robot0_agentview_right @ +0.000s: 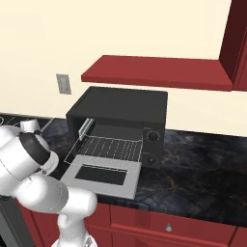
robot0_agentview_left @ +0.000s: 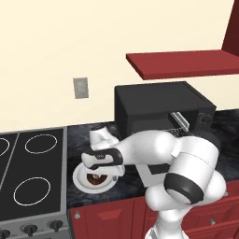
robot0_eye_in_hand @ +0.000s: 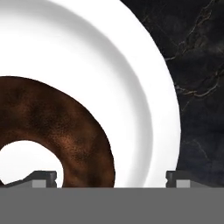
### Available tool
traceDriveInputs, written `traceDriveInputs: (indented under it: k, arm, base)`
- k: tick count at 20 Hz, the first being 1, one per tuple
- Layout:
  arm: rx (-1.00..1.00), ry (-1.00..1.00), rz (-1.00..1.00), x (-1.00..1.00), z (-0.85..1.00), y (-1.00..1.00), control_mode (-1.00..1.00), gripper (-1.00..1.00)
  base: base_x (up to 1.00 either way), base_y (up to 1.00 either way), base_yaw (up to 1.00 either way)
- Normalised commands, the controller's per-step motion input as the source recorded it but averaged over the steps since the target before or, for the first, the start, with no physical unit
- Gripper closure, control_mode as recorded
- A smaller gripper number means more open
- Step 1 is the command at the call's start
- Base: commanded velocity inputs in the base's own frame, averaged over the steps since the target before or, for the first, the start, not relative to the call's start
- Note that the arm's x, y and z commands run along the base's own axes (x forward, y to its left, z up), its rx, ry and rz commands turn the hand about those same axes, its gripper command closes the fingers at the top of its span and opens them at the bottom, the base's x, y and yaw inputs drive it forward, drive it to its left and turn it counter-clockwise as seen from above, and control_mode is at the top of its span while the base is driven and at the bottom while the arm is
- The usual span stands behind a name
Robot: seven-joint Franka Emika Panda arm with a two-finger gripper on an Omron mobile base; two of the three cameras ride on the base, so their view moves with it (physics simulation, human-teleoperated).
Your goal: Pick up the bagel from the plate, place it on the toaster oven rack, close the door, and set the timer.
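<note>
I'm holding the gripper [robot0_eye_in_hand: 111, 178] low over the bagel [robot0_eye_in_hand: 57, 127], fingers spread wide, one tip over its hole, the other outside its ring. The bagel is lying on the plate [robot0_agentview_left: 80, 179]; the toaster oven's door [robot0_agentview_right: 103, 176] is hanging open.

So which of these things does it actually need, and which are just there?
Needed:
small dark-brown ring bagel
round white plate
silver wire rack
grey glass-windowed door
round black timer knob

Just there:
grey stove
red wall shelf
grey wall outlet

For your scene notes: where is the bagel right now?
The bagel lies on the white plate, on the counter between stove and toaster oven, under the hand.
</note>
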Motion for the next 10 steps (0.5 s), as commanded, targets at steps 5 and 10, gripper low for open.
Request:
traceDriveInputs:
  k: [5,10]
  arm:
    - [0.0,-0.01,0.0,0.04,0.0,0.0,-1.0,-1.0]
    - [0.0,0.0,0.0,0.09,-0.01,0.05,-1.0,-1.0]
  base:
    - [0.0,0.0,0.0]
    - [0.0,0.0,0.0]
